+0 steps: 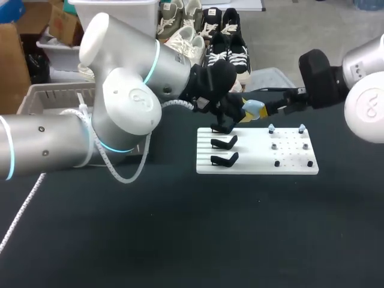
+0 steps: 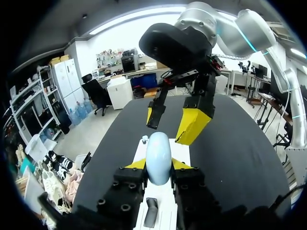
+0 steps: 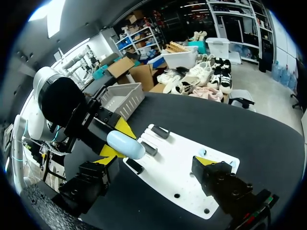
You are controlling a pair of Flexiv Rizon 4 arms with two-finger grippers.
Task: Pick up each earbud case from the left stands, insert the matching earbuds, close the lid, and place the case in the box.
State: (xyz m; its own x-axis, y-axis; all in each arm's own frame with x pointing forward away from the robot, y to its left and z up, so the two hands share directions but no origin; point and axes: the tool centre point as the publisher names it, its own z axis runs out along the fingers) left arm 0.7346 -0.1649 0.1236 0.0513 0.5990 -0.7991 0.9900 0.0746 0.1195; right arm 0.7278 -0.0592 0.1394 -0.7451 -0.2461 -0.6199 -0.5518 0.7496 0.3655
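My left gripper (image 1: pixel 245 111) (image 2: pixel 159 166) is shut on a smooth light blue earbud case (image 1: pixel 255 108) (image 2: pixel 159 157) (image 3: pixel 125 144), lid down, held above the far edge of the white board (image 1: pixel 258 163). My right gripper (image 1: pixel 271 108) (image 3: pixel 156 165) stands open just beside the case, facing it, its yellow fingers (image 2: pixel 193 125) apart with nothing between them. Three black stands (image 1: pixel 223 143) (image 3: pixel 148 147) line the board's left part. Two small earbuds (image 1: pixel 272 128) (image 1: pixel 302 128) sit on pegs at its right part.
A grey slatted basket (image 1: pixel 42 96) (image 3: pixel 122 98) stands at the table's far left, behind my left arm. The board's right part carries several small dark pegs (image 1: pixel 276 162). Dark tabletop (image 1: pixel 198 234) lies in front of the board.
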